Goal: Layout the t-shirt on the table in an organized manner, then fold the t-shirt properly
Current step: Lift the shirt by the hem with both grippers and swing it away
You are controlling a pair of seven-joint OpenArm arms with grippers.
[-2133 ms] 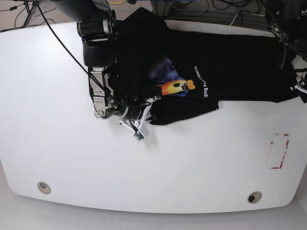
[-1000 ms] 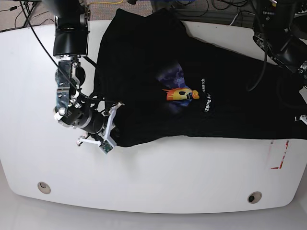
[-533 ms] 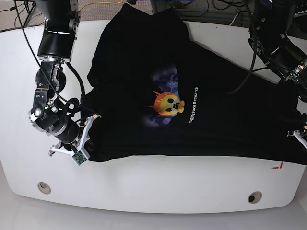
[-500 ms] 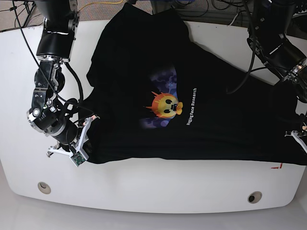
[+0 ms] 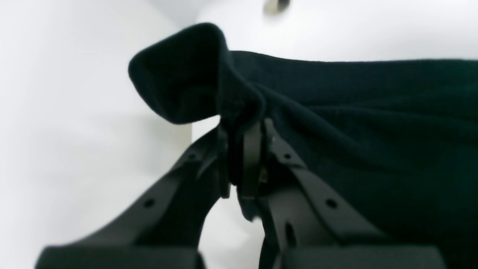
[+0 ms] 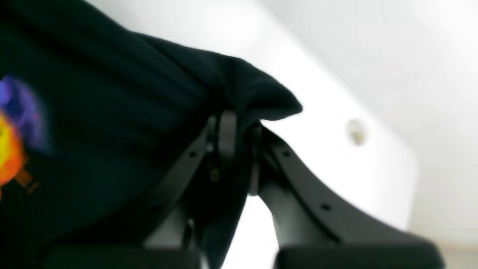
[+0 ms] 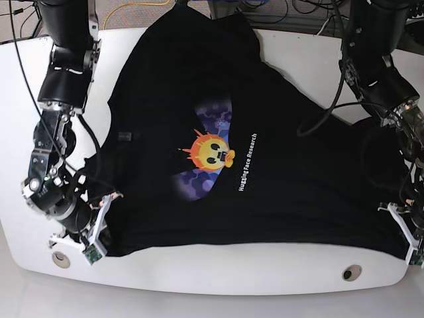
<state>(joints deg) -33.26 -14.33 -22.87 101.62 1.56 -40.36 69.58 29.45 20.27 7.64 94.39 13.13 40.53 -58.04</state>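
The black t-shirt (image 7: pixel 278 179) is stretched over the white table (image 7: pixel 218 268) with its front corners held up, its orange and blue print (image 7: pixel 211 151) facing up near the middle. At the shirt's front left corner, my right gripper (image 7: pixel 111 207) is shut on the hem. The right wrist view shows that gripper (image 6: pixel 233 125) pinching a bunched fold of the t-shirt (image 6: pixel 123 97). On the base view's right, my left gripper (image 7: pixel 395 218) is shut on the front right corner. In the left wrist view this gripper (image 5: pixel 242 138) clamps the t-shirt (image 5: pixel 354 119), and a cloth flap curls over its fingers.
Two round grommet holes (image 7: pixel 61 259) (image 7: pixel 352 273) sit near the table's front edge, just in front of the hem. Cables (image 7: pixel 318 20) run along the back edge behind the collar. The shirt's far end hangs over the table's back edge.
Both arms have drawn the hem toward the front edge and further apart. The shirt has opened out, the print has moved forward, and the red tape is now covered.
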